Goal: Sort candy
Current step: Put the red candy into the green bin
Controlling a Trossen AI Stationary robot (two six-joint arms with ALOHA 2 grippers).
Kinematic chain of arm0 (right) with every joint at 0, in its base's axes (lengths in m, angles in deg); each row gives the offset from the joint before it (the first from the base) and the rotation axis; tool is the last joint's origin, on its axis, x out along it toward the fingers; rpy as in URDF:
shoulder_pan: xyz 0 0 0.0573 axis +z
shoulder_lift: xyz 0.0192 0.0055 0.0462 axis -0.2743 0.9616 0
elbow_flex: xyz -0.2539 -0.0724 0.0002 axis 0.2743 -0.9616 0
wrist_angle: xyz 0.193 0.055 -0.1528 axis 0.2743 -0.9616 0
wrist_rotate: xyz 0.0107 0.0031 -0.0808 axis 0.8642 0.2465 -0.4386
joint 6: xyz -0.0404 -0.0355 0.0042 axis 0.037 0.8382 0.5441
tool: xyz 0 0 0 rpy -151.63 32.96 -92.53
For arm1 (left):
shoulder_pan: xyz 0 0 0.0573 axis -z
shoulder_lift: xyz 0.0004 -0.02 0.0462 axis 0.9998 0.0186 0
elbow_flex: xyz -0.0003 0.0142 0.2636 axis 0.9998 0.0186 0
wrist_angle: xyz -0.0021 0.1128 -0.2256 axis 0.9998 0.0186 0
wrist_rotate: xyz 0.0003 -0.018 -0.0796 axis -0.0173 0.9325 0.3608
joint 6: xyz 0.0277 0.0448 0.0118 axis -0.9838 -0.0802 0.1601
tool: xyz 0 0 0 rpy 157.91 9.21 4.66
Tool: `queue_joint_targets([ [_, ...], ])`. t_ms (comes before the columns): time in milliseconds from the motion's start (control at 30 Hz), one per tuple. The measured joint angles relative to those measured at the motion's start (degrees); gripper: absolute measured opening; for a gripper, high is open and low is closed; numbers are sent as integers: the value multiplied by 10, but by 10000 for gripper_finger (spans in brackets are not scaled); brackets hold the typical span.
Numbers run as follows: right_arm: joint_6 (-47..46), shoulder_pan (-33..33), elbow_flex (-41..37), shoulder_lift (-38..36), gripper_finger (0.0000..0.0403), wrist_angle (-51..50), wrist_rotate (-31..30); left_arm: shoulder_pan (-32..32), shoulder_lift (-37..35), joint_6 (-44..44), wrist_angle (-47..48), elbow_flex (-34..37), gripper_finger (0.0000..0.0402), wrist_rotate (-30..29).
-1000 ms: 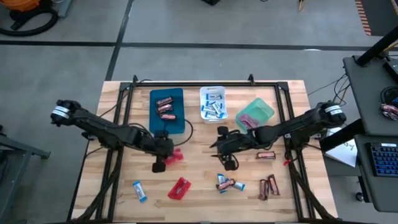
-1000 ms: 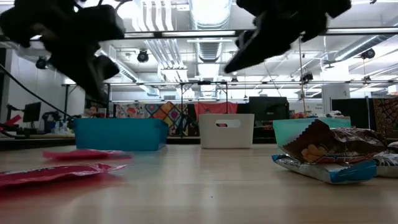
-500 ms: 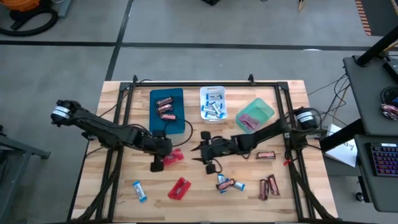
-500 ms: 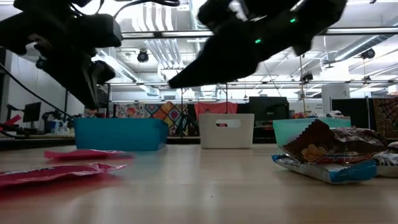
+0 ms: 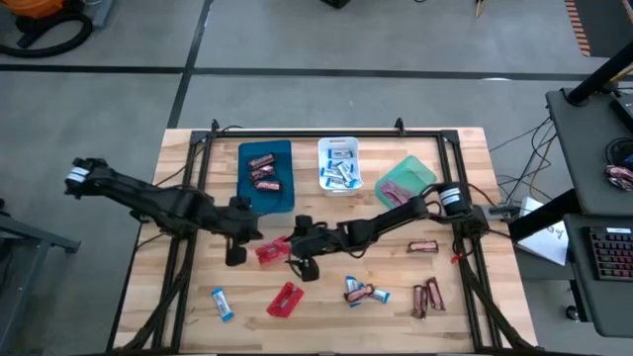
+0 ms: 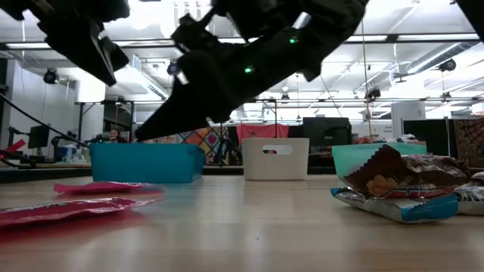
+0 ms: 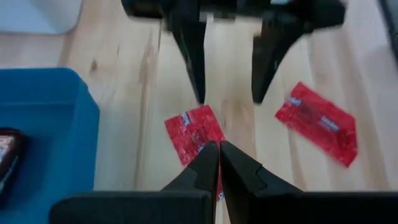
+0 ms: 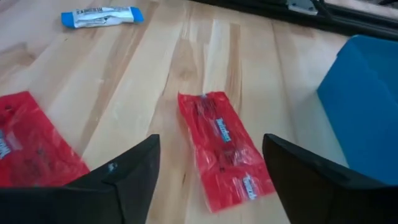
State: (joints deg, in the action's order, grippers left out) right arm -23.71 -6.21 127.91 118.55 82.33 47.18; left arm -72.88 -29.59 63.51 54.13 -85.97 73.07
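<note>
A red candy packet (image 5: 272, 250) lies flat on the wooden table in front of the blue tray (image 5: 267, 178). My right gripper (image 5: 291, 254) reaches in from the right, open. In the right wrist view its fingers stand on either side of this packet (image 8: 225, 149) and above it, touching nothing. My left gripper (image 5: 235, 255) hangs shut just left of the packet, raised off the table (image 6: 83, 38). Its shut tips (image 7: 219, 163) show over the packet's near edge (image 7: 194, 132). A second red packet (image 5: 285, 299) and a blue-and-white bar (image 5: 222, 304) lie nearer the front edge.
The white tray (image 5: 339, 163) and the green tray (image 5: 406, 181) stand right of the blue one at the back, each with candy inside. Loose candy lies at the front right: a small cluster (image 5: 361, 292), brown bars (image 5: 427, 297) and one bar (image 5: 423, 246).
My right gripper has swept toward the table's left and come down, ending at the red packet in front of the blue tray. My left gripper, still shut, has drawn back from that packet toward the table's left and risen.
</note>
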Motion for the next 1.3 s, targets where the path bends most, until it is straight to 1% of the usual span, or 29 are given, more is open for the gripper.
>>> queue_joint_targets([
  [200, -27, -2, 43, 37, 299, -10, 1, 0, -48, -2, 0, 0, 0, 0],
  [433, -54, -13, 62, 62, 302, -9, 2, 0, -77, -2, 5, 0, 0, 0],
  [833, -52, -23, 62, 63, 304, -3, 10, 0, -78, -16, 11, 3, 0, 0],
  [1000, -43, -23, 62, 93, 304, 32, 11, 0, -77, -16, 6, 3, 0, 0],
  [1100, -54, -25, 63, 112, 302, 30, 11, 0, -77, -16, 4, 3, 0, 0],
  [1300, -73, -31, 66, 125, 289, 30, 18, 0, -76, -16, 1, 4, 0, 0],
])
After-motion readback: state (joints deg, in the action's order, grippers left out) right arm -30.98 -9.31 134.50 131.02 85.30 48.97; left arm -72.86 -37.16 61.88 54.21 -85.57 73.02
